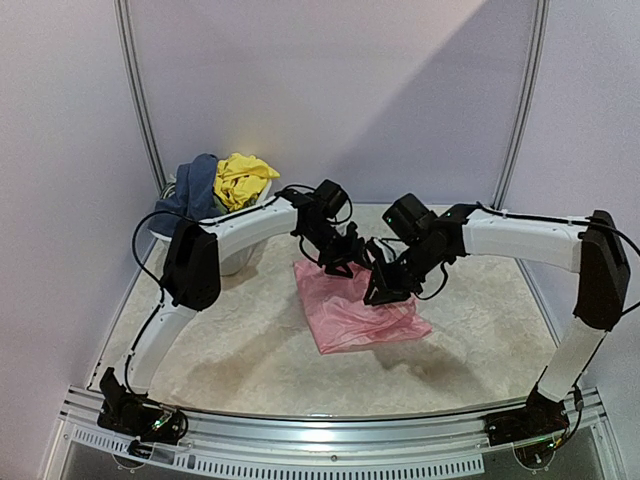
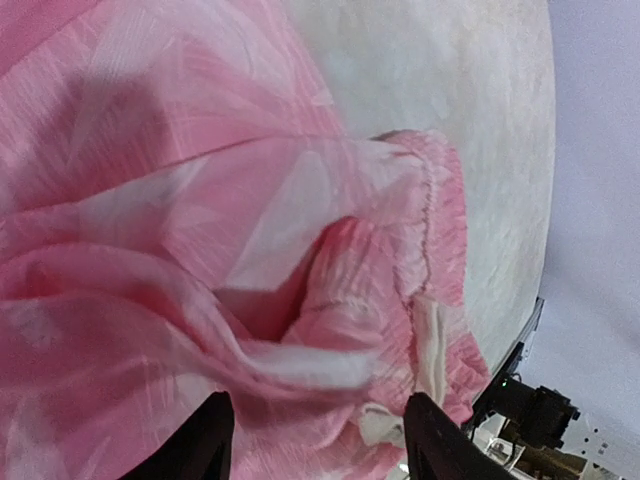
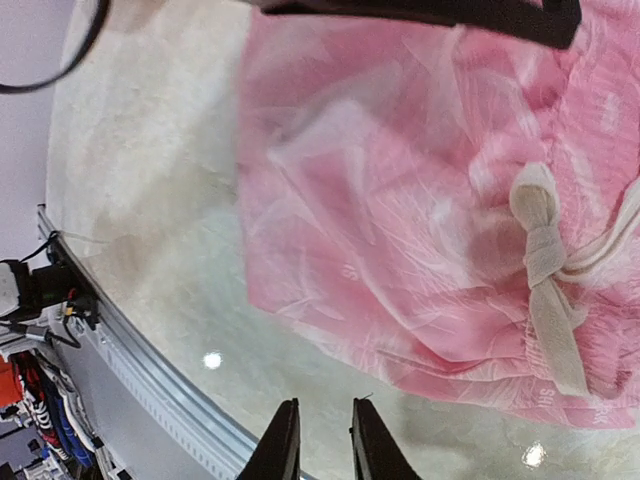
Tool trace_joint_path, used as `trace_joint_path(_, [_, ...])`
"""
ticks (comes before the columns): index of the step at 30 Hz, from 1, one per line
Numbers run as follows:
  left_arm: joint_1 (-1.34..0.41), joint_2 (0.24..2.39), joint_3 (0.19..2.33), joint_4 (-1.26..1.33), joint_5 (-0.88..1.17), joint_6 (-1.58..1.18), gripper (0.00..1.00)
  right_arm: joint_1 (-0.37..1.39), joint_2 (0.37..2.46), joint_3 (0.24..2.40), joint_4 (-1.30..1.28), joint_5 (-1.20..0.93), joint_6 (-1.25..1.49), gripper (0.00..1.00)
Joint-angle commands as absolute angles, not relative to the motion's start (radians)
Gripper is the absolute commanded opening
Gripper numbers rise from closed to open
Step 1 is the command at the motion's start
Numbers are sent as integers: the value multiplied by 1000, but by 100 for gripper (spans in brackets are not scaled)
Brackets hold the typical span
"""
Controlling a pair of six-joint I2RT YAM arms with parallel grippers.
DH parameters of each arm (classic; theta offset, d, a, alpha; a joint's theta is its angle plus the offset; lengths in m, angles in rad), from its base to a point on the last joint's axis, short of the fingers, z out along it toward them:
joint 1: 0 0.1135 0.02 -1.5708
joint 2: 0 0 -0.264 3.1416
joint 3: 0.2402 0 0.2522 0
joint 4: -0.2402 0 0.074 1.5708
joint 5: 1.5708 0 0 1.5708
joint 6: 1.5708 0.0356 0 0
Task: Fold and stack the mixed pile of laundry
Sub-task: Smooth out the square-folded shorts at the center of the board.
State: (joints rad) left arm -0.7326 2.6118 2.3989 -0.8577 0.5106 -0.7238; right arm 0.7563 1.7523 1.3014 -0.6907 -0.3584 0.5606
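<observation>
A pale pink patterned garment lies crumpled on the table in the middle. My left gripper hovers at its far edge, open, and its jaws straddle pink folds near a white drawstring; it holds nothing. My right gripper is over the garment's right side. In the right wrist view its jaws stand a narrow gap apart and empty above bare table, just off the pink cloth and its tied white bow. Yellow and grey-blue pieces are heaped at the back left.
The white tub under the heaped pieces stands at the back left, partly behind my left arm. The table's metal front rail runs along the near edge. My left arm crosses the top of the right wrist view.
</observation>
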Motion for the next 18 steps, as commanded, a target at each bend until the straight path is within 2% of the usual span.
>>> trace_joint_path(1, [-726,2444,2361,-901,509,-697,67,711,1654,1389,-760,-331,529,21])
trace_joint_path(2, [-724,2417,2350,-911,501,-693,69,697,1642,1402,-765,-320,527,25])
trace_joint_path(5, [-713,2333,2322,-943,462,-679,79,648,1594,1416,-780,-286,529,44])
trace_joint_path(7, [-705,2272,2302,-983,418,-659,88,616,1575,1418,-789,-264,526,62])
trace_joint_path(9, [-700,2205,2267,-1020,369,-634,95,588,1567,1417,-802,-252,517,75])
trace_joint_path(15, [-695,1932,2028,-1066,251,-596,100,520,1616,1408,-828,-221,461,98])
trace_joint_path(18, [-695,1784,1832,-1053,207,-605,100,505,1682,1416,-833,-218,432,99])
